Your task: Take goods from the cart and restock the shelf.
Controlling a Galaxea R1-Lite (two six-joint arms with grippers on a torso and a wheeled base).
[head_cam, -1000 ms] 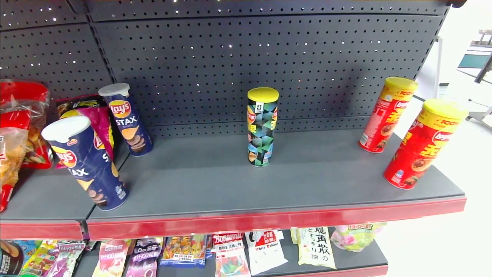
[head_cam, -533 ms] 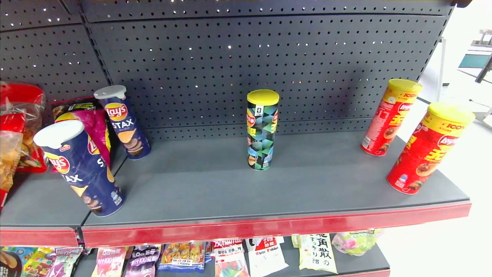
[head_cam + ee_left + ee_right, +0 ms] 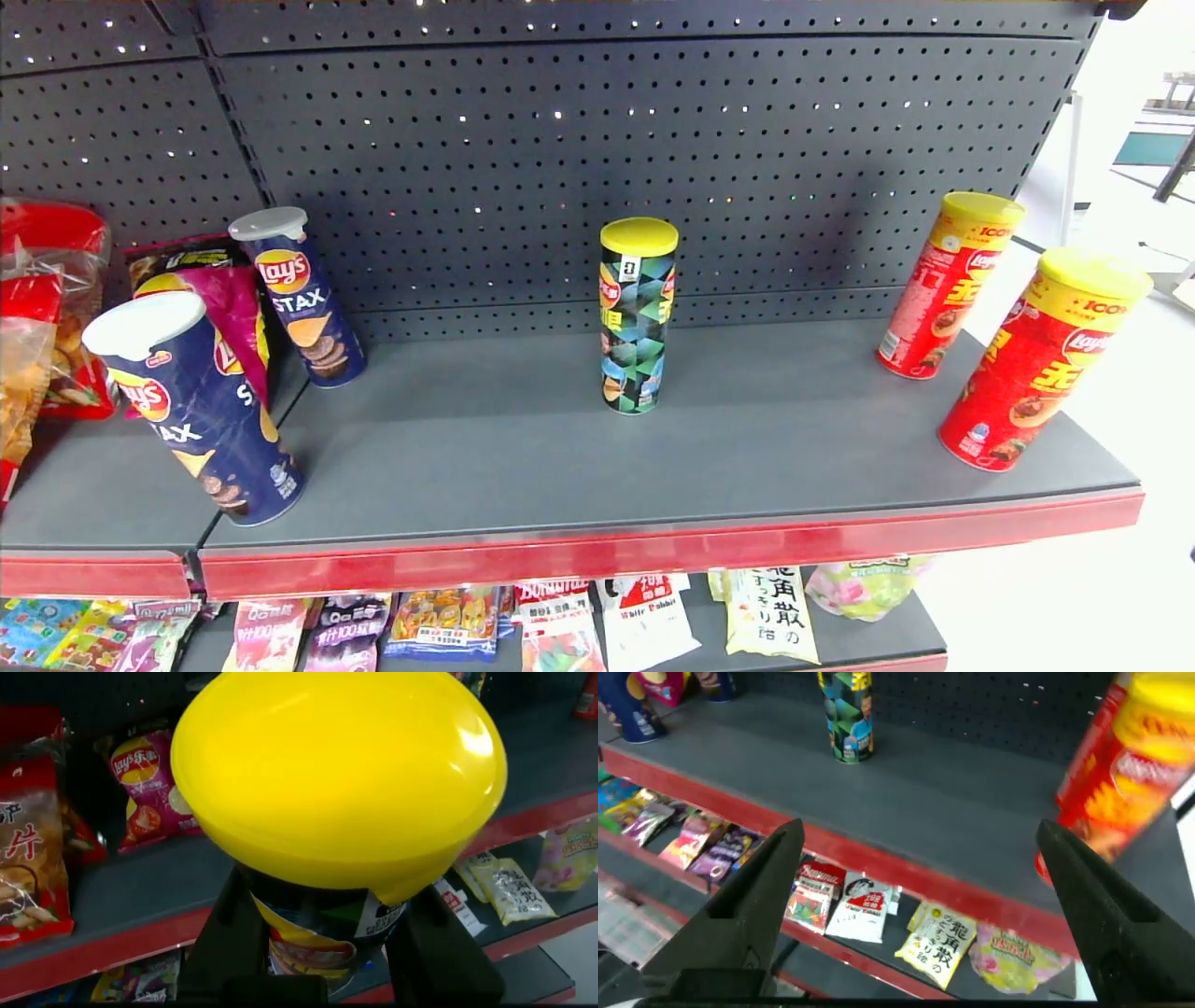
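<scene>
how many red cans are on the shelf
2. One red can stands at the back right of the shelf; the second red can is nearer the front edge, farther right. None seems hidden.

Here's the shelf (image 3: 523, 448); at its left end the front-left can (image 3: 191, 406) stands near the edge, the rear-left can (image 3: 297, 294) by the back panel, a snack bag (image 3: 229, 299) between them; the middle can (image 3: 638, 317) stands alone toward the back; at the right end, the rear-right can (image 3: 943, 285) is behind the front-right can (image 3: 1041, 359); packets (image 3: 644, 616) lie on the lower shelf (image 3: 840, 635) beneath; the held can (image 3: 336, 793) sits in the left gripper (image 3: 332, 943), out before the shelves.
</scene>
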